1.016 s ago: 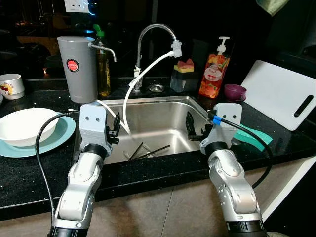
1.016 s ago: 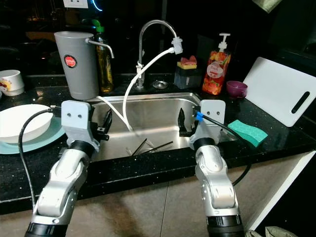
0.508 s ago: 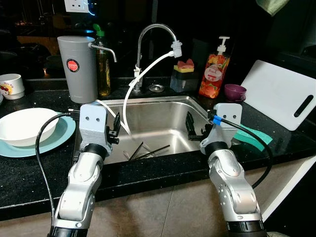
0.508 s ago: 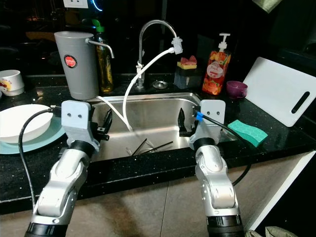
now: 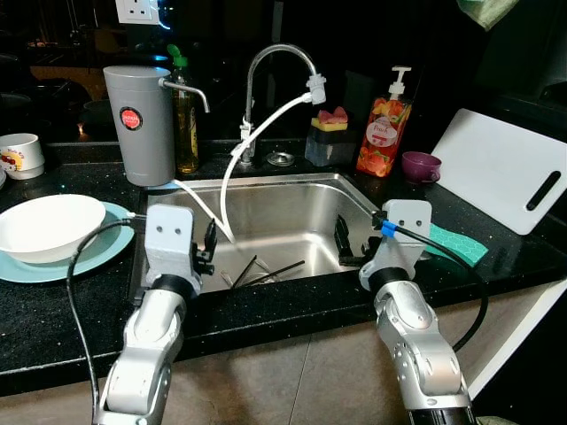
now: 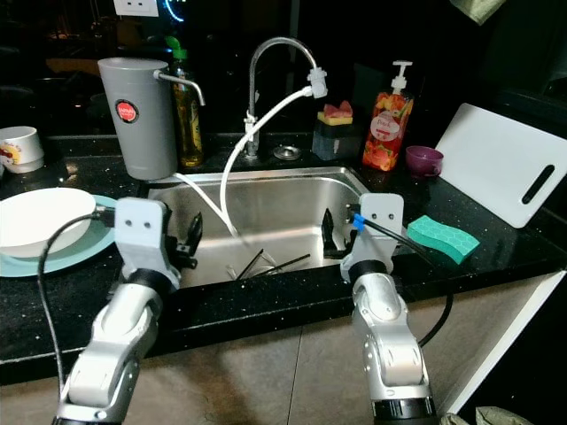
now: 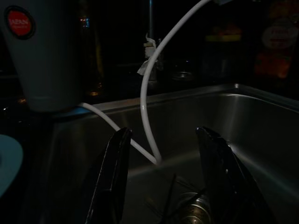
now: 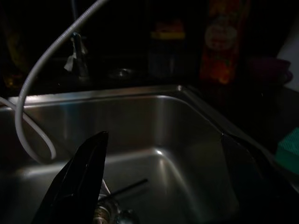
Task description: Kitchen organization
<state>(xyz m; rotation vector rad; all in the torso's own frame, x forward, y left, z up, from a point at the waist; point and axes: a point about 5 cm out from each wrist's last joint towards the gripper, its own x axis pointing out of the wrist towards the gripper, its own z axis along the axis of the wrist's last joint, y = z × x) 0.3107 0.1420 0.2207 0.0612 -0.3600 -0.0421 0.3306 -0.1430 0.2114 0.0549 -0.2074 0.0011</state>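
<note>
Both jaws open over sink point(image 5: 292, 208); two chopsticks point(image 5: 266, 271).

both arms lower, nearer sink point(image 5: 292, 212) front

The grey water dispenser point(image 5: 139, 122) carries a round red label whose white lettering is too small to read; the orange soap bottle point(image 5: 383, 135) has a label too blurred to read
</note>
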